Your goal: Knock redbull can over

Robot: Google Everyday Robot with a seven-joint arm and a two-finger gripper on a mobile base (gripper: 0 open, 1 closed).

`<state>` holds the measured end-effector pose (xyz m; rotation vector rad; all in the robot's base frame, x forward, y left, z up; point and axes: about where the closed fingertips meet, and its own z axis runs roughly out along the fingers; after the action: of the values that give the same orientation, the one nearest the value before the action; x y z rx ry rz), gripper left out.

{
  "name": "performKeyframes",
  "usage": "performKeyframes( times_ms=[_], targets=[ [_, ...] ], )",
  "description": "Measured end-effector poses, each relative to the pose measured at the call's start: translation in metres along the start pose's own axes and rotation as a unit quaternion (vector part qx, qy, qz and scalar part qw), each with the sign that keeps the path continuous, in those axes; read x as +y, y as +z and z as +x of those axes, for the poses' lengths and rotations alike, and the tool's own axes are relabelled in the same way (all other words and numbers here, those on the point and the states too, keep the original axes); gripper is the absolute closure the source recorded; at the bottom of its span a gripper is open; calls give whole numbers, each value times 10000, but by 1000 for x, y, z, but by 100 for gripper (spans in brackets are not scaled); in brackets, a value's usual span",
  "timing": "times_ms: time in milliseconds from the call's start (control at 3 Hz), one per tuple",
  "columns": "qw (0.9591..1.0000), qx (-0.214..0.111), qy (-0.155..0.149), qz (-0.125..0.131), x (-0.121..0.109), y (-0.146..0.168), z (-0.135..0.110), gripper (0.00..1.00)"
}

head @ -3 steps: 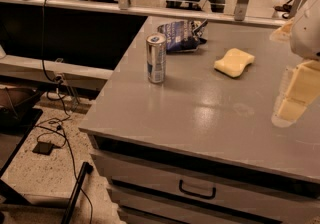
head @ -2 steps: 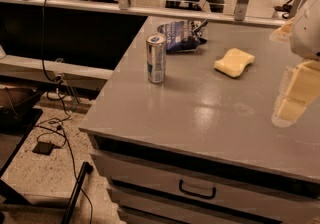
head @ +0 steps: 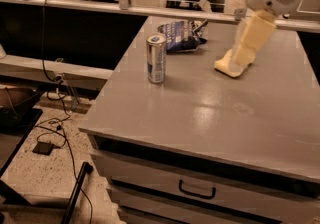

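Redbull can (head: 156, 59) stands upright near the left edge of the bench (head: 215, 123), just in front of the blue-and-white snack bag (head: 177, 35), exactly where it stood a second ago. What has changed is the arm. It was hanging at the far right of the view, and it has now swung left and toward the back of the bench. The gripper (head: 244, 50) now hangs low over the pale yellow sponge (head: 223, 67) and hides part of it; its jaws are open. The gripper is nearer the can than before but still well apart from it, with bare bench between them, so the knock has not begun. As I judge it, a further sideways sweep to the left at can height is still needed.

The can shows silver and blue panels, but no lettering on it can be read. The bag's print is likewise illegible.
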<state>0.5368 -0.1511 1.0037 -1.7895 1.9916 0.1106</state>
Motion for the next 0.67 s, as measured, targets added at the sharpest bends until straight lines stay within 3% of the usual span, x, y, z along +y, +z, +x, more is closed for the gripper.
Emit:
performKeyframes(
  times_ms=[333,667],
  targets=[
    [9988,-230,-434,-52,-39,21,-59,0],
    [9988,-257,-412,28,-40,19,-58,0]
  ],
)
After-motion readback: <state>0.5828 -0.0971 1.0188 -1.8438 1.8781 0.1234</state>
